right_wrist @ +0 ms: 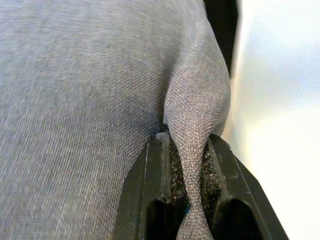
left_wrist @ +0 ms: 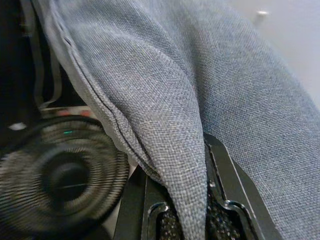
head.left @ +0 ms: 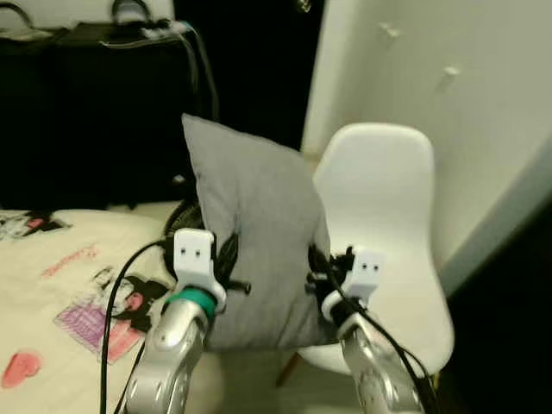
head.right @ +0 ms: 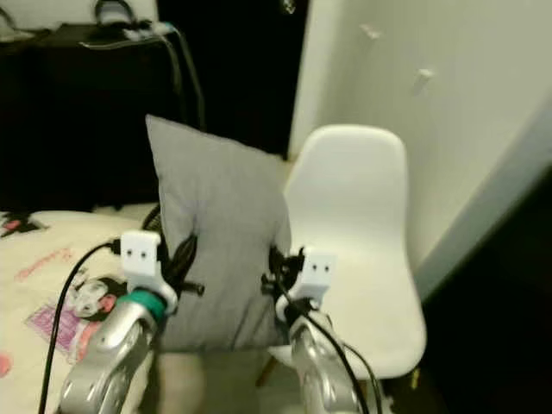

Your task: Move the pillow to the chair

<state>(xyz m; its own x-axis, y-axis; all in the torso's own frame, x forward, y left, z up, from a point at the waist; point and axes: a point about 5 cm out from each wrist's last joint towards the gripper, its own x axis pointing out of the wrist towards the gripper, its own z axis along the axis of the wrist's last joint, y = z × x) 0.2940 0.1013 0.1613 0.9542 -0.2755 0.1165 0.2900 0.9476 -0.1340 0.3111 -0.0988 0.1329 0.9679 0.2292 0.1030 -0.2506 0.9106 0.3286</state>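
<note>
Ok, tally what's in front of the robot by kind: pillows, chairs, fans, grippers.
Pillows: 1, the grey pillow
Chairs: 1, the white chair
Fans: 1, the black fan
Grippers: 2, the left gripper and the right gripper
Total: 5

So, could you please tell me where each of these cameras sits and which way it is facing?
Left eye view: on the head, looking forward and down at the grey pillow before the white chair; both silver arms show, left gripper and right gripper at the pillow's edges.
Right eye view: beside it, same scene.
Left wrist view: looks along that gripper's fingers, shut on a pillow fold; a black fan lies beyond.
Right wrist view: likewise, fingers pinching pillow fabric.
All four share the pillow.
</note>
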